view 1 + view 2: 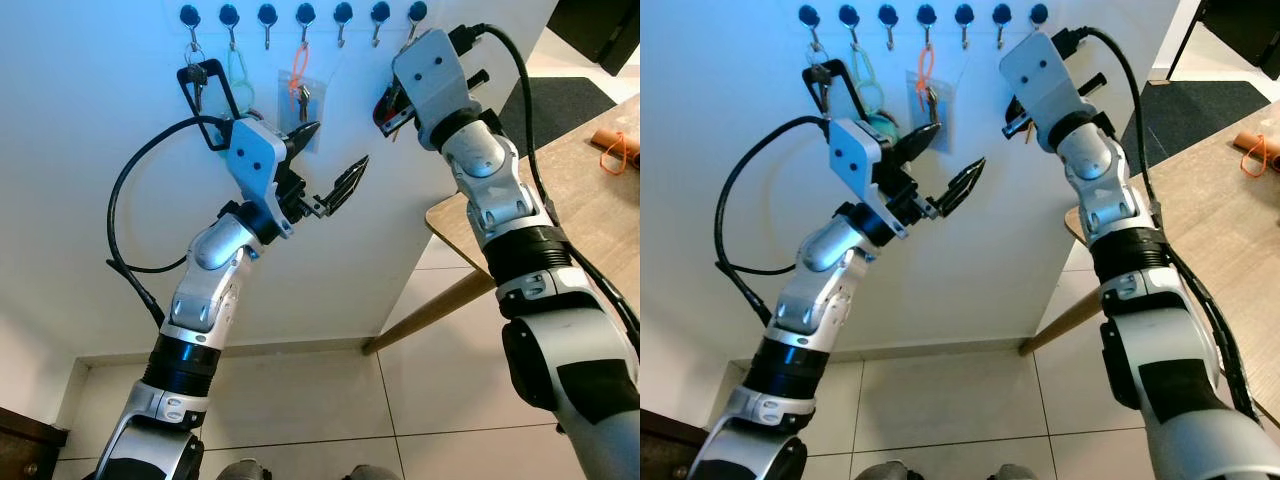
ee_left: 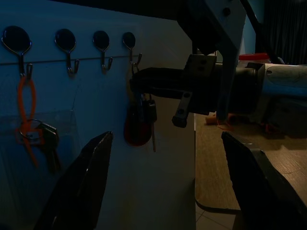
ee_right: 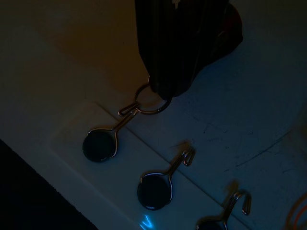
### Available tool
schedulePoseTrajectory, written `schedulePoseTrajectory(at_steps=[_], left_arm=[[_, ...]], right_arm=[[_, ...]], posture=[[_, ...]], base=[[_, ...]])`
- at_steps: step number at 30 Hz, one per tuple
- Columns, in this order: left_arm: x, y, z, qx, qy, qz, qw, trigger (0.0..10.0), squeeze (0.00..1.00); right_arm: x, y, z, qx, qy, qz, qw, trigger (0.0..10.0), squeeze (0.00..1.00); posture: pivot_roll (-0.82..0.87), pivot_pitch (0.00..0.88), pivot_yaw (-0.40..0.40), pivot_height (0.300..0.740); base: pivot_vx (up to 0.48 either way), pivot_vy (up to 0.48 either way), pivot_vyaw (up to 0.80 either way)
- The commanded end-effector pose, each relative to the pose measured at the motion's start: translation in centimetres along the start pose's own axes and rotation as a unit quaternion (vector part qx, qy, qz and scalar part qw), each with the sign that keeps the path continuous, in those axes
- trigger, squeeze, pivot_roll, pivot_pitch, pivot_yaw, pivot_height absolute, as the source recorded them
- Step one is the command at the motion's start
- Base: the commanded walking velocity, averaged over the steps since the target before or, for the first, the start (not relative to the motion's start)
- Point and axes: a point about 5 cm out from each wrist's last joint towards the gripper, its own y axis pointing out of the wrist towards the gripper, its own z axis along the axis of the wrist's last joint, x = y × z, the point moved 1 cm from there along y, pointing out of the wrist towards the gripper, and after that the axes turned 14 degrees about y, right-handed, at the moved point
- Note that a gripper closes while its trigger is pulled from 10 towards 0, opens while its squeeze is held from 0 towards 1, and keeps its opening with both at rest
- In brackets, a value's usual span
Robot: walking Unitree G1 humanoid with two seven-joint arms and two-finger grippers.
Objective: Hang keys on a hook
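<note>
Left claw: we hold it spread wide and empty, just below the row of hooks. Right claw: we pinch the keys, their ring touching the end hook. To finish well, we judge: seat the ring over the hook tip, then release slowly.
</note>
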Motion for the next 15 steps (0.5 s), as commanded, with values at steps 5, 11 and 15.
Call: schedulePoseTrajectory(at_steps=[5, 11, 15], left_arm=[[0.36, 0.51, 0.52, 0.010, -0.006, -0.007, 1.000, 10.0, 0.00], [0.37, 0.57, 0.50, 0.008, -0.005, -0.009, 1.000, 10.0, 0.00], [0.29, 0.56, 0.47, 0.007, -0.004, -0.007, 1.000, 10.0, 0.00]], right_arm=[[-0.12, 0.03, -0.45, -0.012, 0.003, 0.010, 1.000, 10.0, 0.00], [0.11, 0.07, -0.22, -0.006, 0.018, 0.005, 1.000, 10.0, 1.00], [0.13, 0.11, -0.05, -0.002, 0.007, 0.003, 1.000, 10.0, 0.55]], posture=[[0.06, 0.083, -0.011, 0.740], [0.06, 0.081, -0.011, 0.740], [0.07, 0.078, -0.010, 0.740]], base=[[0.000, 0.000, 0.00], [0.000, 0.000, 0.00], [0.000, 0.000, 0.00]])
